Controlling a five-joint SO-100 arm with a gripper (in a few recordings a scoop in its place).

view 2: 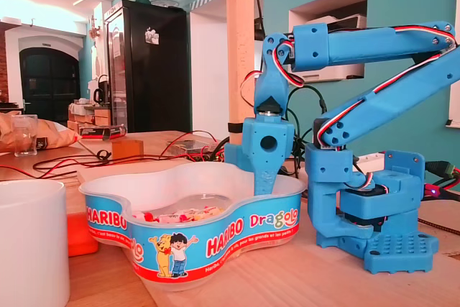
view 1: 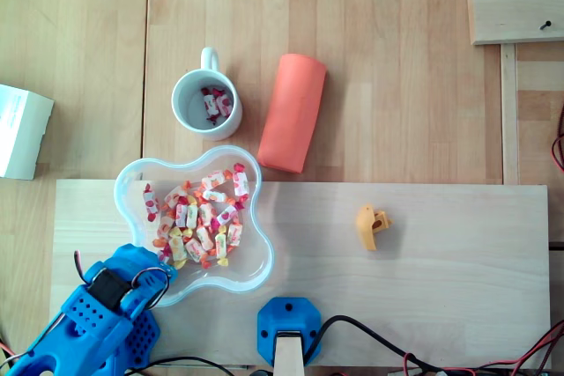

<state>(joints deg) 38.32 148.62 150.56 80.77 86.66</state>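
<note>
Mug (view 2: 29,242) looms nearest; behind it, blue fingers (view 2: 264,177) dip into the tub (view 2: 215,239) at its 7 o'clock rim overhead, spread or pressed together unclear. Candies (view 1: 201,217) inside: light, slippery-wrapped, best pinched mid-body.

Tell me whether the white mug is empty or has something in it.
Not empty. The overhead view shows a few wrapped candies lying at the bottom of the mug, far from filling it.

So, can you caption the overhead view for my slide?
Blue 3D-printed gripper at the rim of a clear lobed plastic tub of wrapped candies, near a white ceramic mug.
</note>
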